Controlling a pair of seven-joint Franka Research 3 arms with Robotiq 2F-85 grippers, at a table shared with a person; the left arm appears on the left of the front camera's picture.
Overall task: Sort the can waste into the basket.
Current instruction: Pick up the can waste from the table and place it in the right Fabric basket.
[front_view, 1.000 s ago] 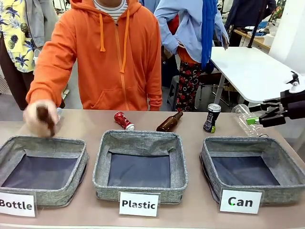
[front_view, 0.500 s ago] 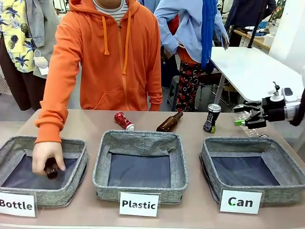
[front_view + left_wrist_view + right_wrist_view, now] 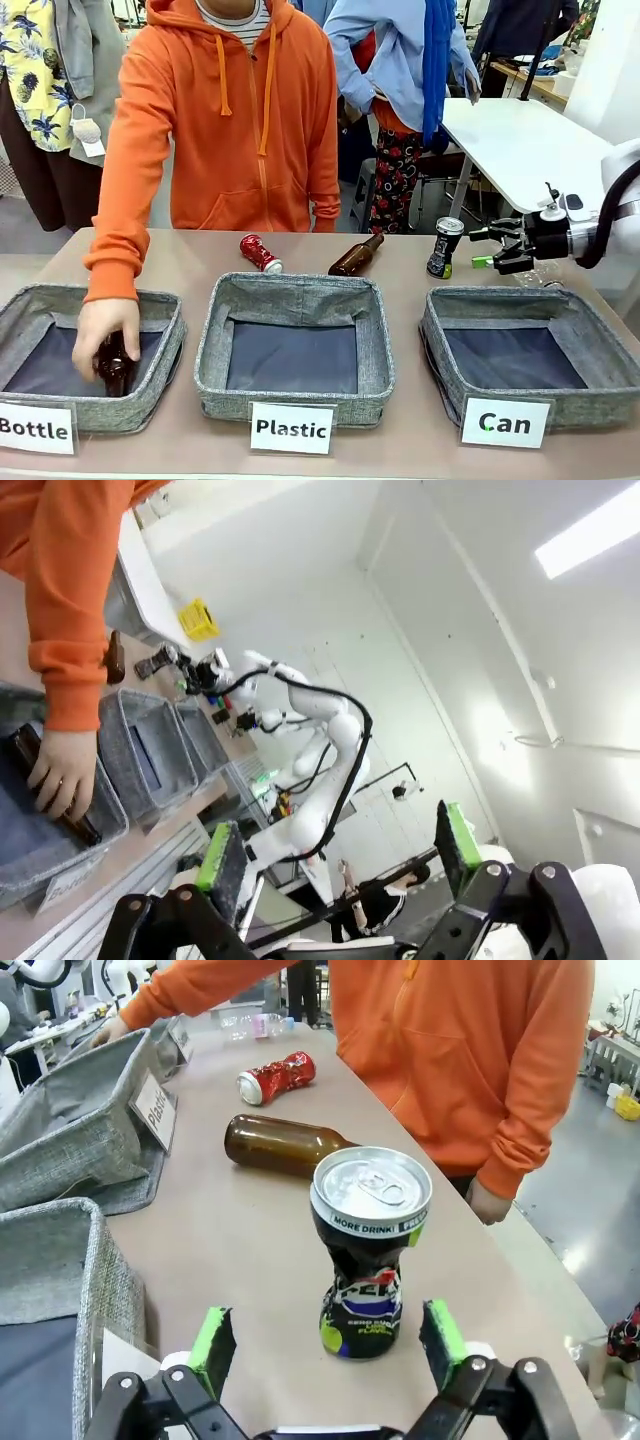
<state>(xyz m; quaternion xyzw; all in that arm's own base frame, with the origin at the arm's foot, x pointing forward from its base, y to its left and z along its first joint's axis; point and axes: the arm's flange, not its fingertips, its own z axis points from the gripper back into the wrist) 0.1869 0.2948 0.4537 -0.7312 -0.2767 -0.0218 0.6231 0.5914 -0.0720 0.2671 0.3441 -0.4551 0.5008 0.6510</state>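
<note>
Three grey baskets sit in a row: the Bottle basket, the Plastic basket and the Can basket. There are two squashed cans, the red can and the dark can. There are two brown bottles, the lying bottle on the table and the held bottle down in the Bottle basket

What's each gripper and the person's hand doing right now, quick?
Left gripper: open, empty.
Right gripper: open, empty, facing the dark can.
Person's hand: holding a brown bottle in the Bottle basket.
</note>
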